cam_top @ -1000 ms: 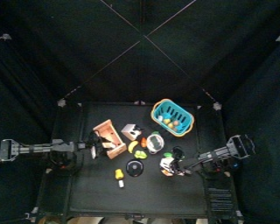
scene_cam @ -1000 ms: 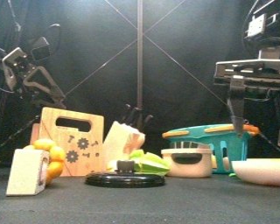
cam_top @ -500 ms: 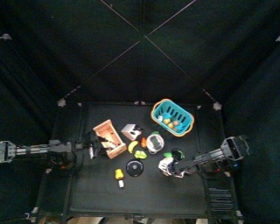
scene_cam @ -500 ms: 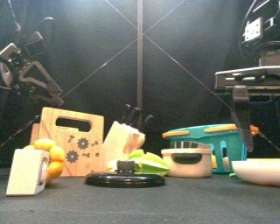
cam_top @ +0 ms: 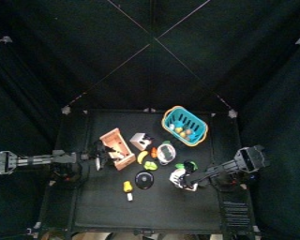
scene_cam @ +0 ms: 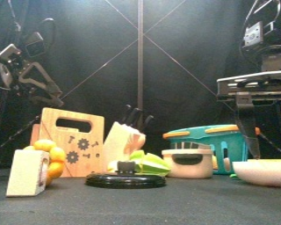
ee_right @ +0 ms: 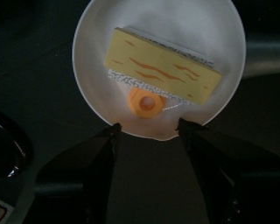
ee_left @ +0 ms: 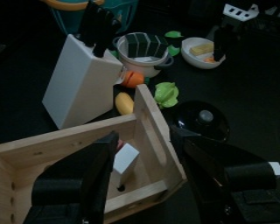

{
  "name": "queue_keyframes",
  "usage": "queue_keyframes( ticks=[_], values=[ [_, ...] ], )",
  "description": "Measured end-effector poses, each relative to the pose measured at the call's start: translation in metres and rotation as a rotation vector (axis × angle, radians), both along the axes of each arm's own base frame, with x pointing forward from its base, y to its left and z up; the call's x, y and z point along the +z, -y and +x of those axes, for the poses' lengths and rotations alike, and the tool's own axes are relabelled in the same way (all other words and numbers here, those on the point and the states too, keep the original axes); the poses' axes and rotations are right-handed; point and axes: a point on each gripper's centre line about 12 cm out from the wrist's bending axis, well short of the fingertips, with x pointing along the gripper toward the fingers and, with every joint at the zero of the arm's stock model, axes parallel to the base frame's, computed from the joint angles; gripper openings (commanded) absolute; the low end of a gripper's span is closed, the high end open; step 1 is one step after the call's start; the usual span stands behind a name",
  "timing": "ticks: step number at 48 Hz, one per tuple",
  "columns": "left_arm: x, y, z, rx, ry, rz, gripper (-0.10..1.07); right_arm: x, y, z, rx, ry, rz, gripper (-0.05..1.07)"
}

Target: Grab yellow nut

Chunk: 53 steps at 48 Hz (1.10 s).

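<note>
The orange-yellow, six-sided nut with a hole lies in the white bowl, faceted with a matte plastic look. In the right wrist view it sits in the bowl, right beside the yellow sponge block. From the front (scene_cam: 151, 162) it is hidden inside the bowl at the right, and from above (cam_top: 149, 159) it is hidden under the right gripper.

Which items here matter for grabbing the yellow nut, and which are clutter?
Job: nut; right gripper, open, over the bowl.
Clutter: basket; knife block; wooden board; black lid; bowl; sponge.
</note>
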Motion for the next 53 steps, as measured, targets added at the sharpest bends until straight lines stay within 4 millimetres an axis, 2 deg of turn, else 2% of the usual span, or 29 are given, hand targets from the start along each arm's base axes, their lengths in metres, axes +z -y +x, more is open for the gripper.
queue_keyframes(
  ticks=[7, 31, 44, 53],
  values=[
    [-0.001, 0.000, -0.001, -0.001, -0.003, 0.001, 0.88, -0.004, 0.006, 0.001, -0.006, 0.021, -0.003, 0.88],
    [-0.003, 0.000, -0.001, 0.002, -0.012, -0.002, 0.88, -0.019, 0.006, -0.001, -0.012, -0.019, -0.001, 0.87],
    [-0.002, 0.000, -0.001, 0.001, -0.015, -0.001, 0.88, -0.021, 0.006, -0.002, -0.011, -0.027, -0.003, 0.68],
    [-0.003, 0.001, -0.001, 0.001, -0.016, -0.004, 0.88, -0.014, 0.006, 0.005, -0.003, -0.022, -0.016, 0.67]
  ],
)
